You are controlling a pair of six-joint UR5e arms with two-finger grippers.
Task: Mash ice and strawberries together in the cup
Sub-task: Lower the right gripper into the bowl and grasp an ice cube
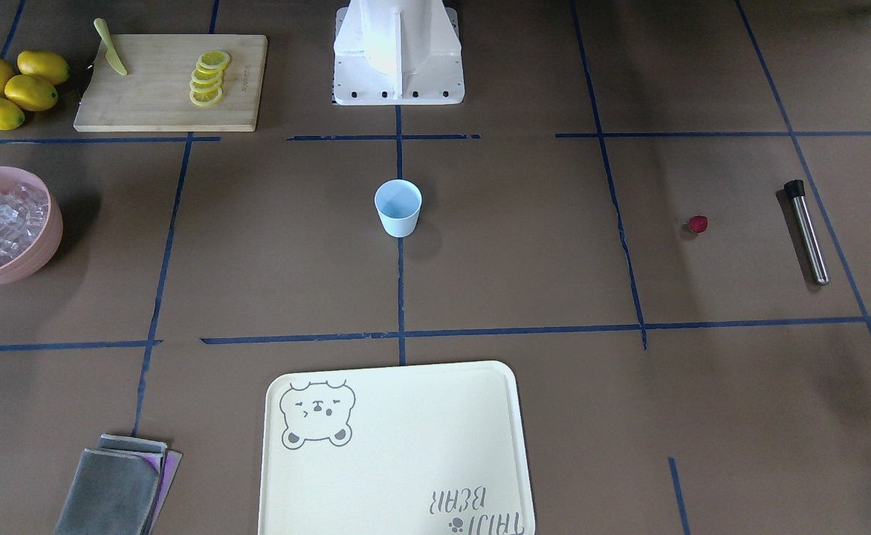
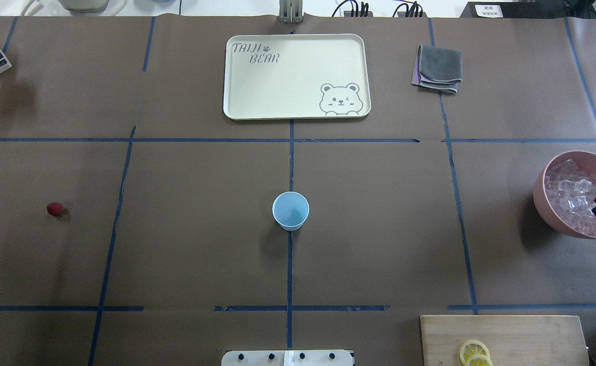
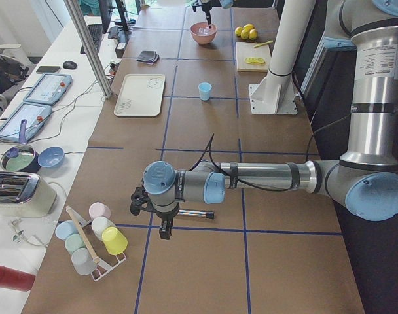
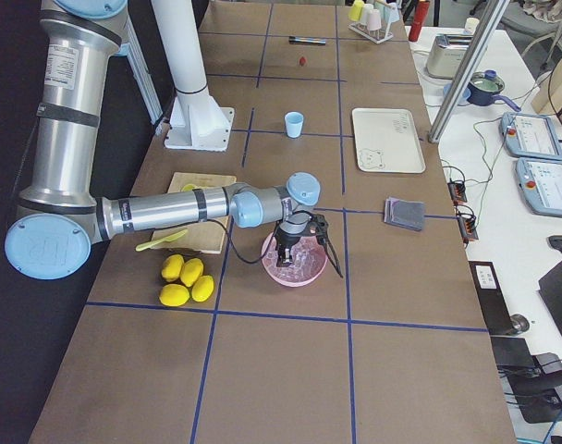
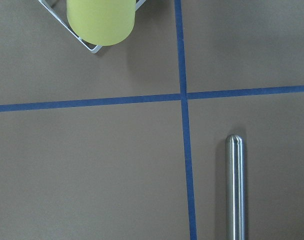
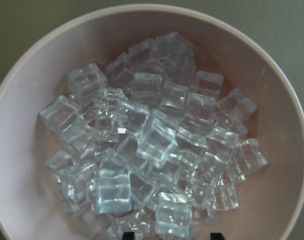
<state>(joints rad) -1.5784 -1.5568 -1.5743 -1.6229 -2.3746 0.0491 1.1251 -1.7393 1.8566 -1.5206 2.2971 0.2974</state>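
Fetching ice [image 6: 152,140] | right gripper [image 4: 305,264] hovers over pink bowl [image 6: 22,150], jaws wide, empty | cup [image 2: 290,210] empty mid-desk; strawberry [image 2: 54,209] well apart | left gripper [image 3: 150,219] near steel rod [image 5: 235,190], jaws: cannot tell | next: lower, close on one cube

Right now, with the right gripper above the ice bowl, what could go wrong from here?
1. The ice lies heaped and glassy in the pink bowl; the open right gripper may pinch a cube badly and drop it on the way.
2. The cup is small, empty and far from the bowl, so a cube dropped into it might tip it.
3. The strawberry lies loose on the table; it may roll when grasped.
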